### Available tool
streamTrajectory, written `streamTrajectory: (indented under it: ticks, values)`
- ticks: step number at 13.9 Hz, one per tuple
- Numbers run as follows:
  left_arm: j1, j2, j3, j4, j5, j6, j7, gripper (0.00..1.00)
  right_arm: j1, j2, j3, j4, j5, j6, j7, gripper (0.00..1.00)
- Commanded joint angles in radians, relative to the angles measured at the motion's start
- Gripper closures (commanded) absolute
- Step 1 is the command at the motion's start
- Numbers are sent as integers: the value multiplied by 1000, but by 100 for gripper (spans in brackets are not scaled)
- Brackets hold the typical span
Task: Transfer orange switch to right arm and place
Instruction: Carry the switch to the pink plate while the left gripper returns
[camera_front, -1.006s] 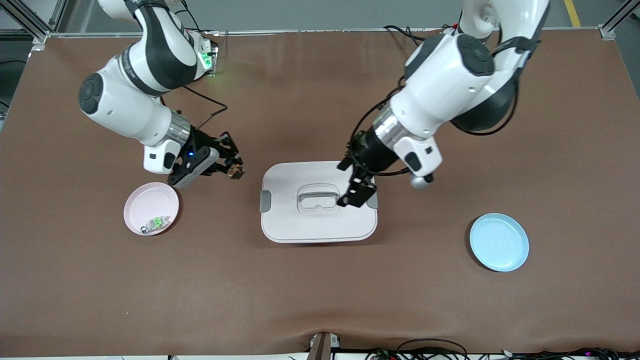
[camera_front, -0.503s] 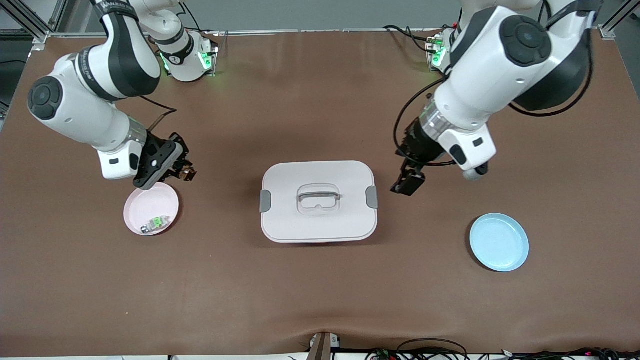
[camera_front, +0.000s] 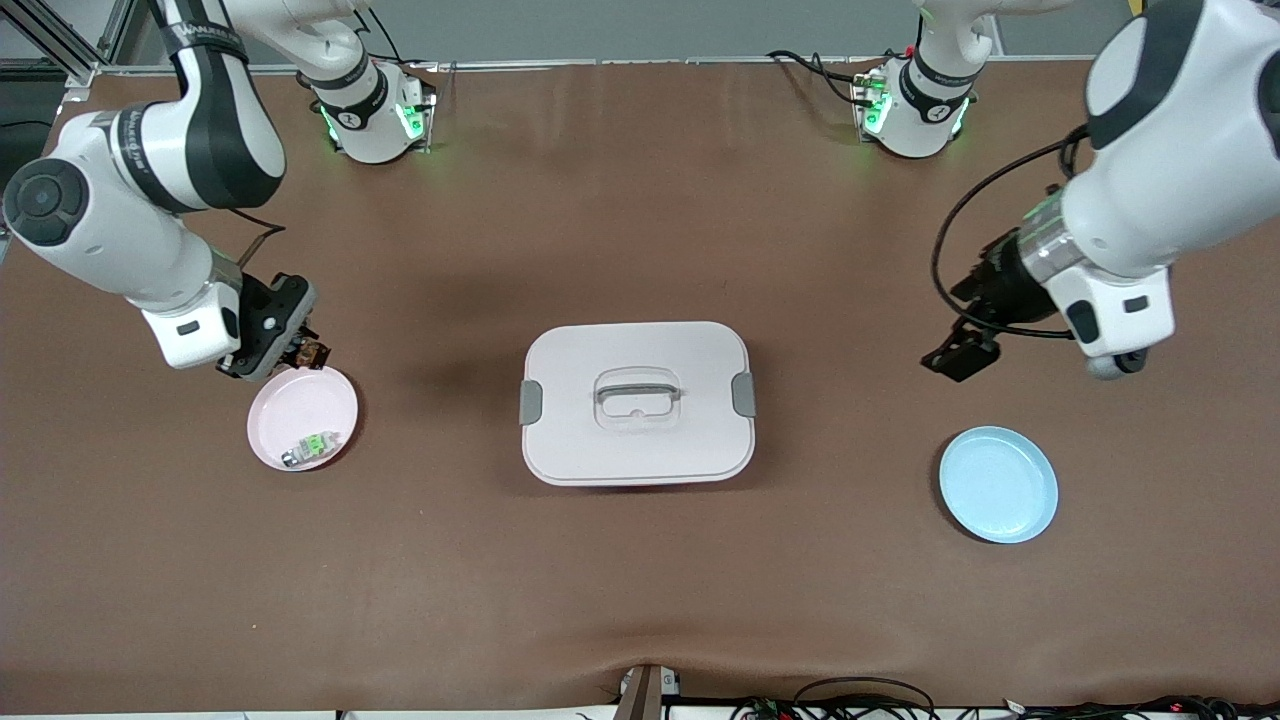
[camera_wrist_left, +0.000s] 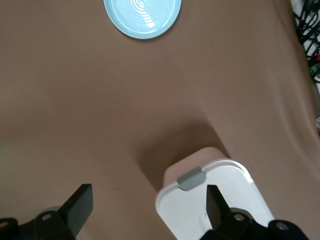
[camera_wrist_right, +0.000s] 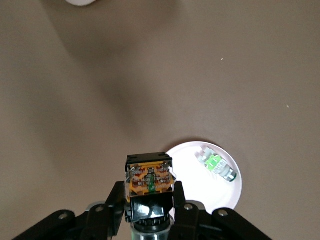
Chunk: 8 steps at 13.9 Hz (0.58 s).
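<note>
My right gripper (camera_front: 300, 352) is shut on the orange switch (camera_front: 310, 352), a small black stubby part with an orange face. It holds the switch just over the rim of the pink plate (camera_front: 300, 400) on the side farther from the front camera. In the right wrist view the switch (camera_wrist_right: 150, 181) sits between the fingers of the right gripper (camera_wrist_right: 150, 196), beside the pink plate (camera_wrist_right: 200, 187). My left gripper (camera_front: 960, 355) is open and empty over bare table between the white box and the blue plate. It also shows in the left wrist view (camera_wrist_left: 148, 202).
A small green-and-silver part (camera_front: 308, 447) lies in the pink plate; it also shows in the right wrist view (camera_wrist_right: 217, 166). A white lidded box (camera_front: 637, 445) with a handle sits mid-table. A blue plate (camera_front: 998, 485) lies toward the left arm's end.
My right gripper has carried the orange switch away from the white box to the pink plate's rim. My left gripper has drawn back from over the box toward the left arm's end.
</note>
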Motion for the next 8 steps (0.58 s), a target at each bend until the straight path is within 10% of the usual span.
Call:
streamTrajectory:
  ticks: [1,8]
  values:
    - [93,-54,-8,-37,17,-67,188,0,-37,-10,15,-47,-52,71,-77,100]
    - [279,-166,-12,-132,16,-150,713,0,-91,14,15,-178,-87,318,-235,100]
